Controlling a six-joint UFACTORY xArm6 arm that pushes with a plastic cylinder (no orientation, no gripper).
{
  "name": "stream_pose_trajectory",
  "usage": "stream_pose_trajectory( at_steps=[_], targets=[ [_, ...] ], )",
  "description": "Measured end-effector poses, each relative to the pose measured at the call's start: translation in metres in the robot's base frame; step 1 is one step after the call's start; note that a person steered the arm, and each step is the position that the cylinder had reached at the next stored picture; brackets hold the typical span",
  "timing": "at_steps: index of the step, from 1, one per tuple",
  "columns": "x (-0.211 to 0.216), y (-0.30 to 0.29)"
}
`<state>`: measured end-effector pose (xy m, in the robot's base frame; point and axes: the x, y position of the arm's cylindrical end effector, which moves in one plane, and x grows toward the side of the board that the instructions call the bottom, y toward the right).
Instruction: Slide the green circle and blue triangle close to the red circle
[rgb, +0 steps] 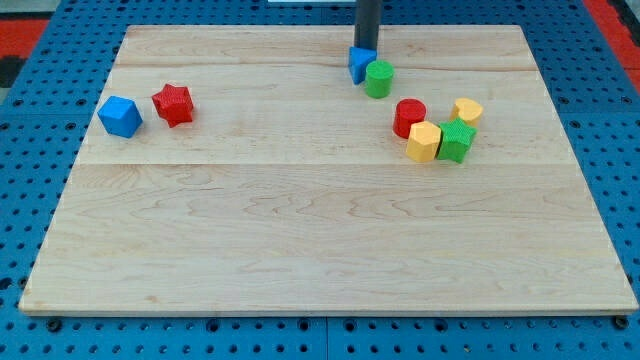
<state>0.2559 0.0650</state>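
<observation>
My tip (366, 47), a bare rod gripping nothing, is pressing at the top edge of the blue triangle (359, 65) in the frame's upper centre. The green circle (378, 78) is touching the triangle's right side, so both are likely lined up for one push. The red circle (409, 117) is sitting near, lower right, flanked by a yellow block (424, 141). The board's top edge (250, 28) is lying close behind; open room is lying toward the bottom.
</observation>
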Motion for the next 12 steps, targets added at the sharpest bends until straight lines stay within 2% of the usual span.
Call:
stream_pose_trajectory(
  at_steps=[2, 4, 7, 9, 10, 11, 12],
  targets=[
    [-0.016, -0.014],
    [0.028, -0.009],
    [0.059, 0.081],
    [0.055, 0.011],
    [0.028, 0.016],
    [0.003, -0.011],
    [0.027, -0.059]
  ],
)
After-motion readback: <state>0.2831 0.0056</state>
